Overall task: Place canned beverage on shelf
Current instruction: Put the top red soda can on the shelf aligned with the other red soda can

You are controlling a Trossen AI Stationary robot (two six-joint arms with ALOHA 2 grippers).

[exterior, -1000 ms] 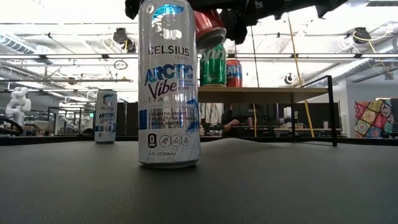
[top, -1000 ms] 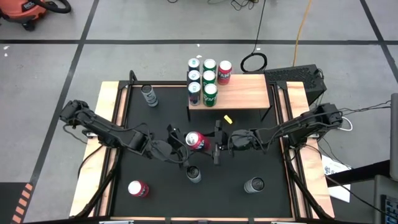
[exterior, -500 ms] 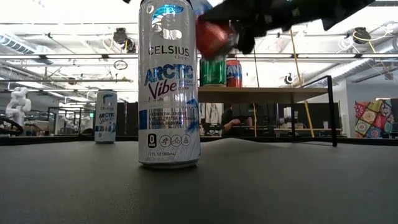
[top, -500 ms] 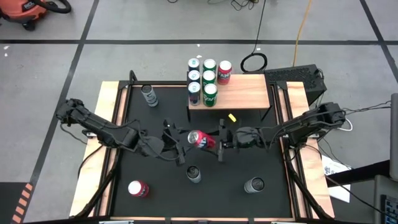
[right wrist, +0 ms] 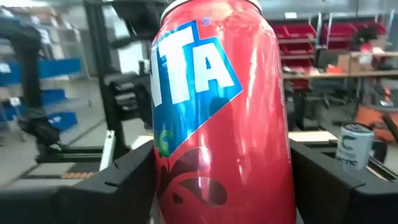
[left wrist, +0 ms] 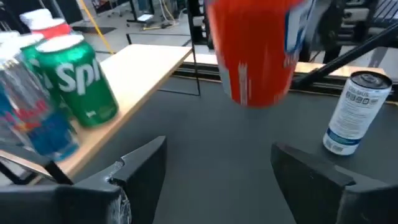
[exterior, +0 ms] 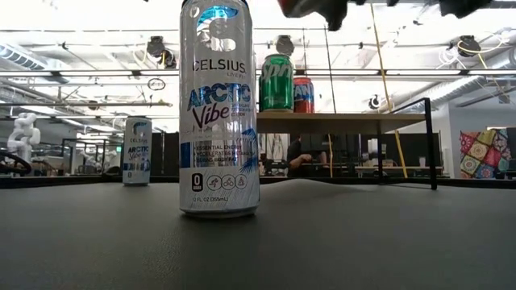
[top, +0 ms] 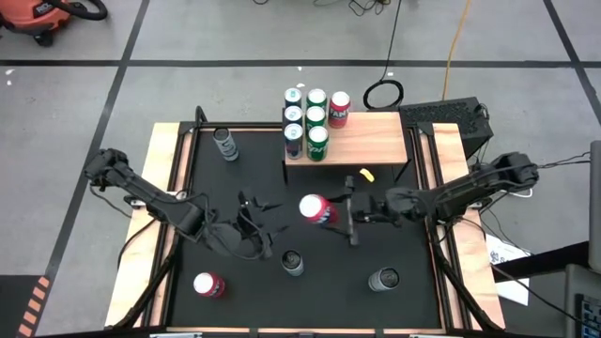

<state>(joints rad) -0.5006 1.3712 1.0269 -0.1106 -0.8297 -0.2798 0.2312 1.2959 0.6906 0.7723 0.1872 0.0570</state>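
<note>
A red canned beverage [top: 315, 208] hangs above the middle of the black table, with my right gripper [top: 332, 213] shut on it from the table's right side. It fills the right wrist view [right wrist: 221, 124] and shows in the left wrist view [left wrist: 256, 50]. My left gripper [top: 262, 223] stands open to the can's left with nothing between its fingers [left wrist: 143, 168]. The shelf [top: 366, 139], a light-wood board on black legs, stands at the table's far edge. Several cans [top: 308, 122] stand upright on its left end. My right gripper pinches the red can's side wall [right wrist: 163, 180] between its two fingers [right wrist: 124, 180], one on each side of the lower body. The fingers come about level from the table's right. The can is lifted clear of the table and stands nearly upright, top up.
Loose cans stand on the table: a silver one [top: 225, 143] at the far left, one [top: 293, 263] near the middle front, one [top: 383, 279] at the front right and a red one [top: 208, 284] at the front left. The shelf's right part [top: 380, 141] is bare wood.
My right gripper has carried the red can up and toward the table's right, tipping it from lying slanted to nearly upright. My left gripper, open throughout, has drawn back from the can toward the table's near-left.
</note>
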